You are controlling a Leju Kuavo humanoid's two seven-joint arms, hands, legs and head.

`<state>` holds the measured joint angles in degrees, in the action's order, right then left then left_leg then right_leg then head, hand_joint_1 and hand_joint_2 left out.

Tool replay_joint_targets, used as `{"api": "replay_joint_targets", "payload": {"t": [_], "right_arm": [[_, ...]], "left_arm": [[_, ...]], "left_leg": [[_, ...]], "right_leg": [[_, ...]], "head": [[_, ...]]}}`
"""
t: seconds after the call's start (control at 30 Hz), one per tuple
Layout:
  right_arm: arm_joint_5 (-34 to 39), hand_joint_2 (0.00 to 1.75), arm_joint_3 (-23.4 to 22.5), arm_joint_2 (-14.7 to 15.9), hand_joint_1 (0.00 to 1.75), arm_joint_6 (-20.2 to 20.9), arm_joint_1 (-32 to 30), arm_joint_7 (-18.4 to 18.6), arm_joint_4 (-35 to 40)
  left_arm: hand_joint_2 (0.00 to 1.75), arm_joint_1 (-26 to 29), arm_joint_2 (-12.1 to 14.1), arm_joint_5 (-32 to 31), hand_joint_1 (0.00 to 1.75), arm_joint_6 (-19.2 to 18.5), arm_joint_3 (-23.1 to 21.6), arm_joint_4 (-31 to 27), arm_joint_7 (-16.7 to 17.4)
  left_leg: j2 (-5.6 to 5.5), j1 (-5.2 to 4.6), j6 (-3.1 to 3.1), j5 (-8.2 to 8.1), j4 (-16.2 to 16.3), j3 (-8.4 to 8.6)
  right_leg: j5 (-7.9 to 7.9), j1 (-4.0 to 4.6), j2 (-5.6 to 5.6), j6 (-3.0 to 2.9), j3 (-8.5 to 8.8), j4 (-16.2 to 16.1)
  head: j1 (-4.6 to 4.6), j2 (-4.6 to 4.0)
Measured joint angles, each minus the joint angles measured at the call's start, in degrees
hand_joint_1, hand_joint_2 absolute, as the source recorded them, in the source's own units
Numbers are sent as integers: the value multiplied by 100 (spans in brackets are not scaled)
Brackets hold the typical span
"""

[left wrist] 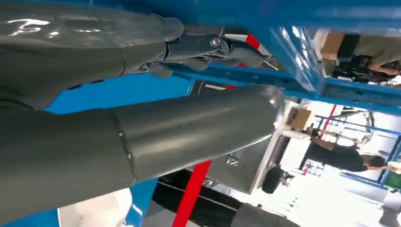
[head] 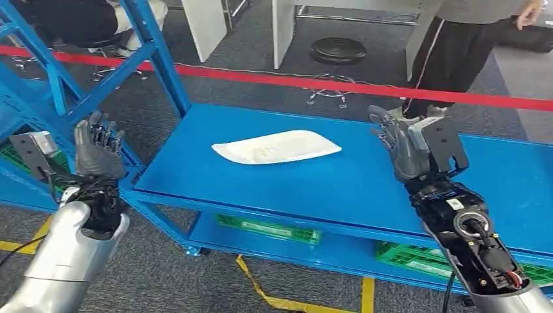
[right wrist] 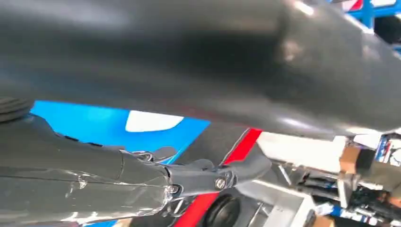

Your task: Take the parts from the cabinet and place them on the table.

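Note:
A flat white part (head: pixel 276 147) lies on the blue table top (head: pixel 339 186), left of its middle. The same white part (right wrist: pixel 152 121) shows as a pale patch past my right hand's fingers in the right wrist view. My left hand (head: pixel 98 149) is raised beside the blue rack post (head: pixel 158 59) at the table's left end, fingers spread and holding nothing. My right hand (head: pixel 401 143) hovers over the table, right of the white part and apart from it, fingers loose and empty. Its thumb (right wrist: pixel 236 61) looms across the right wrist view.
A red barrier tape (head: pixel 339 85) runs behind the table, with a person (head: pixel 456 52) standing just beyond it at the right. A black stool (head: pixel 338 51) stands farther back. Green crates (head: pixel 270 229) sit on the lower shelf. Yellow floor tape (head: pixel 287 301) lies below.

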<state>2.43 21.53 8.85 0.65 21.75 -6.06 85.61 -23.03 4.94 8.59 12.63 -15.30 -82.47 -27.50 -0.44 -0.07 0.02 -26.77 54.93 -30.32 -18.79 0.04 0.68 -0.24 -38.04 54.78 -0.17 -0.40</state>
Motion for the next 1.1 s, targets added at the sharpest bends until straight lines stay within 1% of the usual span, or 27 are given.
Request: {"api": "replay_joint_targets", "payload": {"t": [0.03,0.07,0.1,0.17,0.37,0.47,0.5,0.53,0.57,0.63,0.7,0.77,0.83,0.97,1.1], "right_arm": [[0,0,0,2,0,2,-2,11,-9],[0,0,-9,2,0,2,0,20,-20],[0,0,-11,2,0,7,2,31,-24],[0,0,-11,2,0,29,1,59,-33],[0,0,-11,2,0,35,1,61,-35],[0,0,-11,2,0,66,4,114,-52],[-37,0,-7,2,0,229,43,380,-118],[20,0,-7,4,0,426,146,599,-253],[-28,175,-20,33,0,477,285,868,-451],[46,175,-46,96,0,605,382,979,-631],[116,175,-77,184,0,840,546,1065,-918],[37,175,-81,291,0,1069,744,1008,-1220],[-252,175,-77,382,0,1211,992,885,-1603],[-483,175,-61,509,0,1331,1327,783,-2193],[-550,175,-37,553,0,1372,1456,772,-2555]], "left_arm": [[0,1,0,0,0,-11,0,0,0],[0,3,0,0,0,-15,0,0,0],[0,7,-2,0,0,-24,0,0,0],[0,7,-4,4,0,-26,0,0,0],[0,7,-4,4,0,-26,0,0,0],[0,7,-4,7,0,-28,0,0,0],[0,6,-4,15,0,-39,0,0,0],[0,6,-4,17,0,-52,0,0,0],[0,7,0,17,0,-63,0,0,4],[0,9,7,17,0,-81,2,0,17],[0,9,15,18,0,-96,2,0,20],[0,8,26,26,0,-98,2,0,20],[0,7,37,46,0,-96,2,0,28],[0,7,46,61,0,-96,2,0,35],[0,7,50,68,0,-96,2,0,35]], "left_leg": [[-1,-4,13,-8,0,2],[-4,-4,14,-4,1,1],[-4,-4,15,-4,1,0],[-3,-4,16,-5,2,-2],[-3,-4,16,-5,2,-2],[0,-4,22,-11,2,-2],[4,-5,38,-28,2,0],[3,-3,44,-40,-5,4],[2,-1,45,-41,-27,12],[2,-2,45,-41,-35,15],[2,0,45,-41,-37,16],[1,0,45,-40,-40,17],[1,1,44,-40,-41,19],[1,1,43,-39,-43,21],[1,2,43,-39,-49,23]], "right_leg": [[-1,-4,4,50,9,-19],[27,-4,1,38,13,-27],[49,-6,0,70,18,-35],[51,-6,2,73,22,-42],[52,-6,2,75,22,-43],[54,-6,10,78,23,-48],[37,-6,15,102,23,-50],[22,-6,13,123,21,-52],[19,-8,12,122,21,-55],[18,-9,12,122,21,-56],[18,-9,12,121,21,-56],[17,-9,10,121,21,-56],[17,-9,10,121,21,-56],[17,-8,10,121,21,-56],[15,-9,11,118,21,-56]], "head": [[0,-2],[19,0],[52,0],[70,0],[72,-2],[89,-2],[109,-2],[107,-2],[100,0],[98,0],[92,-2],[89,0],[87,-2],[89,0],[89,-2]]}}
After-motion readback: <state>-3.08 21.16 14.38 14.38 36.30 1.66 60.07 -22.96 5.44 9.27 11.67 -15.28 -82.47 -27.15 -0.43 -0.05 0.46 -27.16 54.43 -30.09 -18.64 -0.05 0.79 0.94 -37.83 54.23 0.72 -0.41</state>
